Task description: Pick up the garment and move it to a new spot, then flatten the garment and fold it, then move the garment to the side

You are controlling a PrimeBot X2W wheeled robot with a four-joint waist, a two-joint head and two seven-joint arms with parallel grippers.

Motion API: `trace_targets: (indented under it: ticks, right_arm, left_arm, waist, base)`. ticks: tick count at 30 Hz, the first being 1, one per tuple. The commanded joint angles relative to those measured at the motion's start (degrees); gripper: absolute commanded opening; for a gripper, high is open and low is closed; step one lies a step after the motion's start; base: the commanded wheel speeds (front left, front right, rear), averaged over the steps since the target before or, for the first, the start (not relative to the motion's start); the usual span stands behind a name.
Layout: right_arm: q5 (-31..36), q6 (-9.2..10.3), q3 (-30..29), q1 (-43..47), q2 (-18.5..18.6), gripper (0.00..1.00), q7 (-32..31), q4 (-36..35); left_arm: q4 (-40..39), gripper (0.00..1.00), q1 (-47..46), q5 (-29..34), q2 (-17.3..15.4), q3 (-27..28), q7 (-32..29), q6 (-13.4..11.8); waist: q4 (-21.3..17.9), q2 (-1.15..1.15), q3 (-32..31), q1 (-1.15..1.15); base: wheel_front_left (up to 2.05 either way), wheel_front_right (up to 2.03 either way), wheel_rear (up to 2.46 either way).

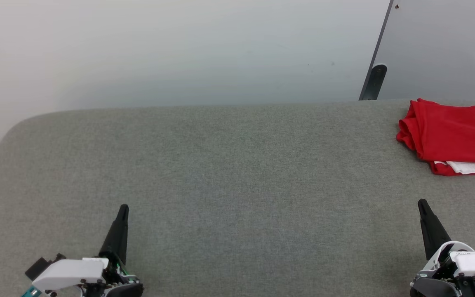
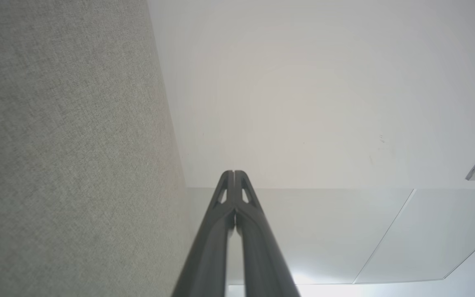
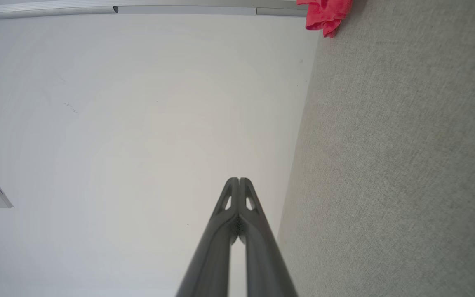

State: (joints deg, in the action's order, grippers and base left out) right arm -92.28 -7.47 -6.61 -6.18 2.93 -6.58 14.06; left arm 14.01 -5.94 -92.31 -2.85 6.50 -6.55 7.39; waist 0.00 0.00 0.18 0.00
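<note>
Grey woven fabric covers the work surface (image 1: 237,173). The garment (image 1: 452,136), a folded red bundle with a white layer showing at its near edge, lies ahead of the right gripper (image 1: 422,203) and slightly to its outer side, well apart from the fingertips. The left gripper (image 1: 123,207) is far across the surface from it. On both grippers the fingers are pressed together and hold nothing.

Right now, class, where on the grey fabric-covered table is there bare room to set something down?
Bare: the whole middle and left end of the grey fabric-covered table, from the far edge by the white wall down to the left gripper and right gripper. Crowded: just the far right corner, under the folded red-and-white garment.
</note>
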Motion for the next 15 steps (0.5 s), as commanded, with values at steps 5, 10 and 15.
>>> trace_targets:
  ticks: [5,10,15]
  right_arm:
    - [-0.2,-0.04,0.0,-0.1,-0.2,0.00,-0.1,-0.1]
    - [-0.2,-0.04,0.0,-0.1,-0.2,0.00,-0.1,-0.1]
    - [-0.2,-0.04,0.0,-0.1,-0.2,0.00,-0.1,-0.1]
  left_arm:
    - [0.1,0.00,-0.6,-0.1,0.0,0.2,-0.2,0.2]
    - [0.1,0.00,-0.6,-0.1,0.0,0.2,-0.2,0.2]
    - [0.1,0.00,-0.6,-0.1,0.0,0.1,-0.2,0.2]
  waist:
    - [0.0,0.00,0.0,0.00]
    - [0.0,0.00,0.0,0.00]
    - [0.0,0.00,0.0,0.00]
  base:
    - [0.00,0.00,0.00]
    - [0.00,0.00,0.00]
    - [0.00,0.00,0.00]
